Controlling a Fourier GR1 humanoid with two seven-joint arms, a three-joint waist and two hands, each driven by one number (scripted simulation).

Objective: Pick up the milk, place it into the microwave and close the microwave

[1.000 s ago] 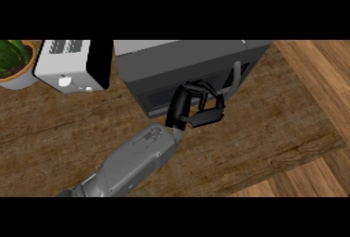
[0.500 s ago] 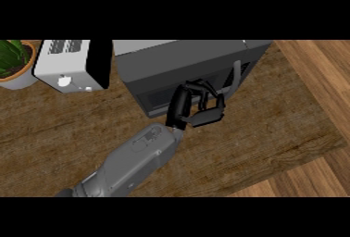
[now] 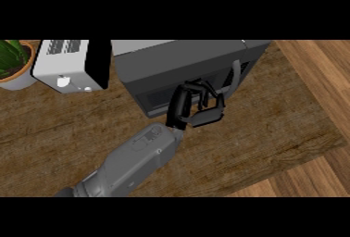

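The dark grey microwave (image 3: 179, 62) stands at the back of the wooden counter. Its door (image 3: 164, 96) looks shut, with the vertical handle (image 3: 234, 77) on its right side. My left hand (image 3: 182, 107) is right in front of the door, just left of the handle. Its fingers (image 3: 209, 110) are curled toward the right, and nothing shows inside them. Whether they touch the door I cannot tell. No milk is visible in this view. My right hand does not show.
A white toaster (image 3: 67, 67) stands to the left of the microwave, and a potted plant (image 3: 14, 60) sits at the far left. The counter (image 3: 273, 134) ends in a corner at the right, with wooden floor (image 3: 321, 69) beyond it.
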